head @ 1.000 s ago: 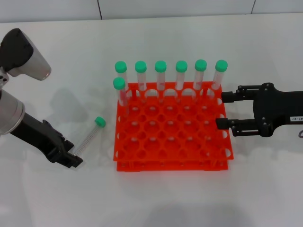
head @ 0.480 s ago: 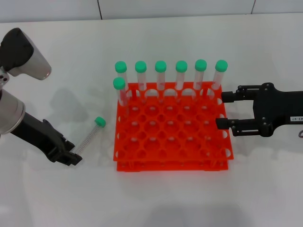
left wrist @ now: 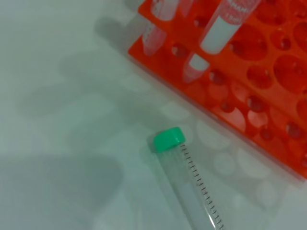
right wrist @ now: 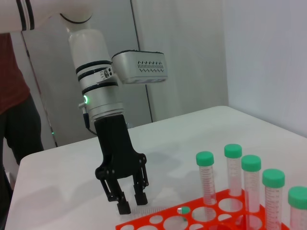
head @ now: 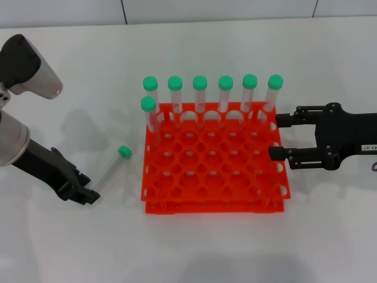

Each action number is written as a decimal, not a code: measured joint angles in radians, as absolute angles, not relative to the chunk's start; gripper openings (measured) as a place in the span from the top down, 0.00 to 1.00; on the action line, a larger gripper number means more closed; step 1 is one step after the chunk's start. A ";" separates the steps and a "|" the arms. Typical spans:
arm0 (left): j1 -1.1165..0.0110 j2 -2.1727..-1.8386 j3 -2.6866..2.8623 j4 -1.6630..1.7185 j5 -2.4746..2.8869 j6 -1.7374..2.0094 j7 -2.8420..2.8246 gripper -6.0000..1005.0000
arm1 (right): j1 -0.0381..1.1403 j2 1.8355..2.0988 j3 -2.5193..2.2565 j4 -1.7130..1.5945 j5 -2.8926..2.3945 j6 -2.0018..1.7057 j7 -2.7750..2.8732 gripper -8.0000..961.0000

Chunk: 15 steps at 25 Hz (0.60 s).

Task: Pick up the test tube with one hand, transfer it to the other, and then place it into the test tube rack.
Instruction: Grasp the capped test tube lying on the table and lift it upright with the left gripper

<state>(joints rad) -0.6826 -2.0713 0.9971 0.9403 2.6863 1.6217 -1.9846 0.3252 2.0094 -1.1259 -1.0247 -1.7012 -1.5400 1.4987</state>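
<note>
My left gripper (head: 88,196) is low over the white table (head: 70,247), fingers spread, at the bottom end of the test tube (head: 112,169) without pinching it. The tube lies flat, green cap (left wrist: 169,139) toward the far side, just beside the test tube rack (head: 212,171). My right gripper (head: 278,137) hovers spread at the rack's right edge. Seven capped tubes (head: 200,97) stand in the rack.

The left hand (head: 89,196) draws slightly back from the bottom end of the test tube (head: 112,170), fingers closing a little but still apart.
</note>
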 joint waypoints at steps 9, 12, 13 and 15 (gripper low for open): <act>-0.683 -2.074 0.997 0.939 2.694 1.616 -1.985 0.60 | 0.325 2.009 -1.126 -1.025 -1.701 -1.540 1.499 0.28; -0.684 -2.074 0.997 0.938 2.695 1.616 -1.986 0.61 | 0.325 2.009 -1.126 -1.025 -1.701 -1.540 1.499 0.28; -0.684 -2.074 0.997 0.937 2.696 1.616 -1.986 0.62 | 0.325 2.009 -1.126 -1.025 -1.701 -1.540 1.499 0.28; -0.689 -2.075 0.997 0.927 2.700 1.615 -1.987 0.63 | 0.325 2.009 -1.125 -1.025 -1.701 -1.540 1.499 0.28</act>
